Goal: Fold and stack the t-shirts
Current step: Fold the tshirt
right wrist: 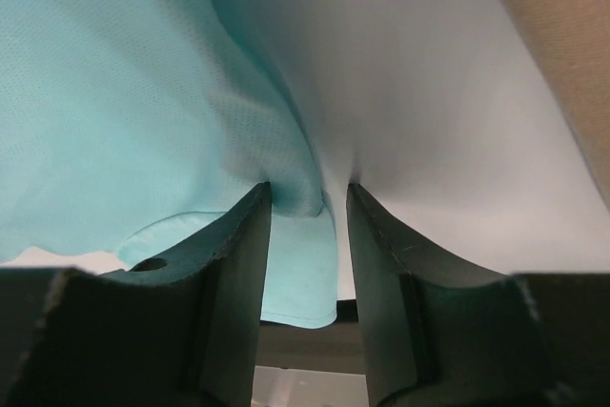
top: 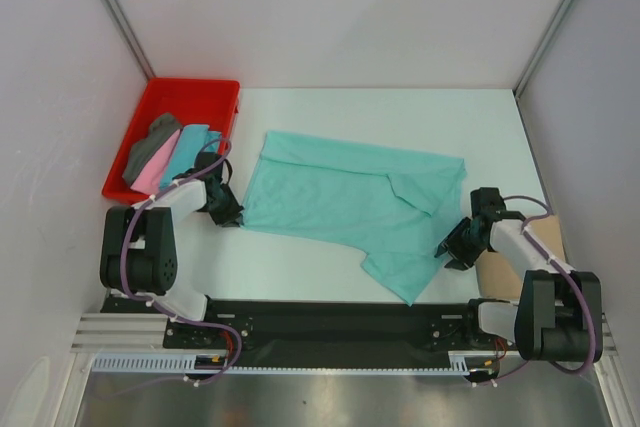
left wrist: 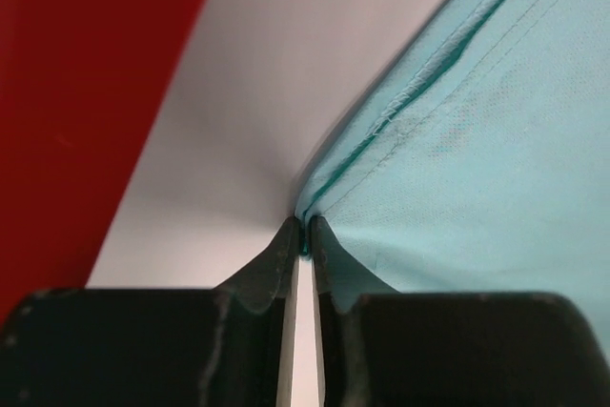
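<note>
1. Spread flat mid-table (top: 300, 275): mint green t-shirt (top: 340, 197).
2. Left wrist only: left tool (left wrist: 303, 235) clamped on hem, near red tray (left wrist: 76, 92).
3. Right wrist only: right tool (right wrist: 308, 199) parted, straddling a cloth fold.
4. From above, both tips hard to make out.

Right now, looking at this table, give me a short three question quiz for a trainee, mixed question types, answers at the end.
1. True or false: the left pincer is shut on the edge of the spread mint shirt.
2. Pick one: where do the grey shirt, the pink shirt and the turquoise shirt lie? A, under the mint shirt. B, in the red tray. C, at the table's right edge.
3. Fill the gap: the tan shirt lies beside the ___ arm.

Key: 1 true; 2 B; 3 right.
</note>
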You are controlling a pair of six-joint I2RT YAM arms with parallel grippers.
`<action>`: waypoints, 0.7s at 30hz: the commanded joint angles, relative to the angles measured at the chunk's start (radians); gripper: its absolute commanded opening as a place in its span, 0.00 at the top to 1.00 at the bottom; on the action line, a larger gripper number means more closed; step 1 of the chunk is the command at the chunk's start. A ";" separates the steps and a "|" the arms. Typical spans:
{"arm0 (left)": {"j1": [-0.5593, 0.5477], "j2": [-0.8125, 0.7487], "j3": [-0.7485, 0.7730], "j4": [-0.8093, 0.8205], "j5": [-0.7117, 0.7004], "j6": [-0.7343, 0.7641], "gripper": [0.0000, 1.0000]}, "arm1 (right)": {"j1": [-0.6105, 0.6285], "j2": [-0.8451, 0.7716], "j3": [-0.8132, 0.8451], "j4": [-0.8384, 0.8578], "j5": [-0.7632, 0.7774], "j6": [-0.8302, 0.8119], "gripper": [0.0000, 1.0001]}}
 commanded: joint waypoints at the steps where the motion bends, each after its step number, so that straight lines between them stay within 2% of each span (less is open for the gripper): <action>1: 0.009 0.020 -0.014 0.017 0.017 -0.005 0.88 | 0.015 0.019 -0.012 0.047 0.008 0.013 0.58; 4: 0.009 0.014 -0.017 0.017 0.028 -0.007 0.94 | 0.031 0.014 -0.018 0.044 0.011 0.031 0.61; 6: 0.009 0.009 -0.026 0.020 0.029 -0.007 0.99 | 0.031 0.004 -0.027 0.045 0.020 0.047 0.69; 7: 0.009 0.005 -0.029 0.020 0.028 -0.007 1.00 | 0.031 0.002 -0.029 0.045 0.024 0.061 0.73; 8: 0.009 0.000 -0.037 0.020 0.026 -0.013 1.00 | 0.031 0.000 -0.032 0.044 0.028 0.068 0.86; 10: 0.009 -0.012 -0.046 0.014 0.026 -0.019 1.00 | 0.031 -0.016 -0.029 0.024 0.048 0.090 0.97; 11: 0.009 -0.017 -0.055 0.010 0.028 -0.025 1.00 | 0.031 -0.027 -0.028 0.012 0.060 0.097 1.00; 15: 0.009 -0.069 -0.078 -0.020 0.019 -0.048 1.00 | 0.031 -0.104 -0.028 -0.076 0.100 0.130 1.00; 21: 0.009 -0.159 -0.111 -0.065 -0.006 -0.085 1.00 | 0.031 -0.159 -0.028 -0.116 0.057 0.116 1.00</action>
